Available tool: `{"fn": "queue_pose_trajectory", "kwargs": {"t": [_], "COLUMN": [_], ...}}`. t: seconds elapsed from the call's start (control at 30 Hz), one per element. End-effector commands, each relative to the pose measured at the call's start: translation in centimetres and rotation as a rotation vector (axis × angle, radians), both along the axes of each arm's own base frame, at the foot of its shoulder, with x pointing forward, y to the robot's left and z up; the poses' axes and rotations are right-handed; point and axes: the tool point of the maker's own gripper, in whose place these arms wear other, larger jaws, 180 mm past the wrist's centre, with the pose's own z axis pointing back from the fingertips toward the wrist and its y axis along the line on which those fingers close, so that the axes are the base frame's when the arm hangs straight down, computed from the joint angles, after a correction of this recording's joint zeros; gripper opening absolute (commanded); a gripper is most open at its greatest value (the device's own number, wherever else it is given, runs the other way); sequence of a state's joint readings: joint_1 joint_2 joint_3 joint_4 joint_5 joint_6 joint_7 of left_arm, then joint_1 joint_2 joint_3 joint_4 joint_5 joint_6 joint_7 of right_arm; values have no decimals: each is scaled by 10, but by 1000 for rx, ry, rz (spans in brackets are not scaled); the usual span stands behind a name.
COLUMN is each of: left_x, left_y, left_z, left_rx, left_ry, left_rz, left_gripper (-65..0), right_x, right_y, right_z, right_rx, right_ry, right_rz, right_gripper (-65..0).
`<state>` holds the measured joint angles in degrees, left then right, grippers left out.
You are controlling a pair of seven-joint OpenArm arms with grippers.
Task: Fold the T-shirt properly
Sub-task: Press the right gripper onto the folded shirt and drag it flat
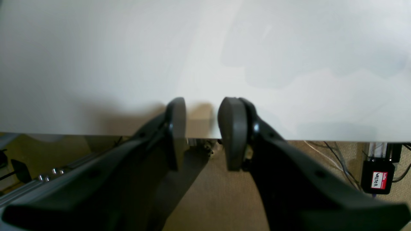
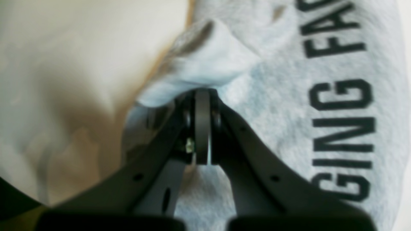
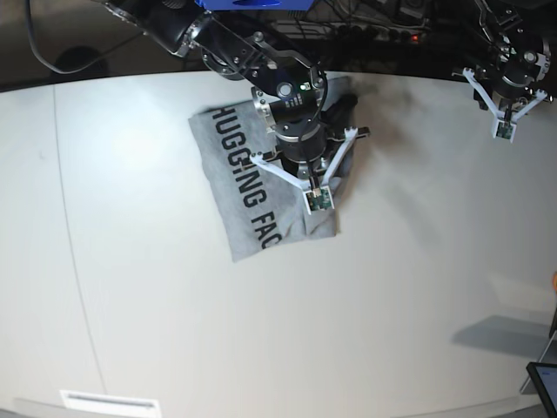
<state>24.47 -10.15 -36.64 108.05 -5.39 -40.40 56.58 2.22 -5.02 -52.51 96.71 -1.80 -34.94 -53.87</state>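
Grey T-shirt (image 2: 276, 106) fold pinched in clenched right fingers (image 2: 202, 125); left fingers (image 1: 236, 128) parted, empty.

Both arms are black with rounded jointed segments. Each wrist carries a white Y-shaped bracket ending in a small green circuit board. A green light glows on the right arm's wrist housing. The left end effector (image 1: 202, 134) has matte black fingers with dark grey oval pads (image 1: 232, 133). The right end effector (image 2: 202, 126) has the same black fingers, with small holes along them.
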Motion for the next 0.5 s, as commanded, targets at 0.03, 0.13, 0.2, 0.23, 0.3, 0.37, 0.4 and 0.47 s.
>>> {"fn": "queue_pose_trajectory", "kwargs": {"t": [0.03, 0.13, 0.2, 0.23, 0.3, 0.37, 0.4, 0.47], "left_x": [5, 5, 4, 4, 2, 3, 3, 3], "left_y": [4, 4, 4, 3, 1, -1, -1, -2], "left_z": [9, 9, 8, 8, 5, 4, 4, 4], "left_rx": [21, 21, 20, 17, 12, 8, 5, 1], "left_ry": [-26, -26, -25, -25, -22, -22, -24, -26], "left_rz": [-6, -6, -5, -4, 6, 2, 2, 3], "left_gripper": [-448, -448, -448, -448, -448, -448, -448, -448], "right_x": [8, 9, 14, 15, 17, 18, 19, 21], "right_y": [11, 17, 18, 20, 24, 29, 30, 30], "right_z": [15, 14, 14, 13, 13, 11, 11, 12], "right_rx": [19, 0, -12, -9, 12, 33, 39, 42], "right_ry": [-59, -71, -80, -75, -52, -23, -16, -15], "right_rz": [16, 43, 47, 51, 62, 73, 77, 78], "right_gripper": [-647, -647, -647, -647, -647, -647, -647, -647]}}
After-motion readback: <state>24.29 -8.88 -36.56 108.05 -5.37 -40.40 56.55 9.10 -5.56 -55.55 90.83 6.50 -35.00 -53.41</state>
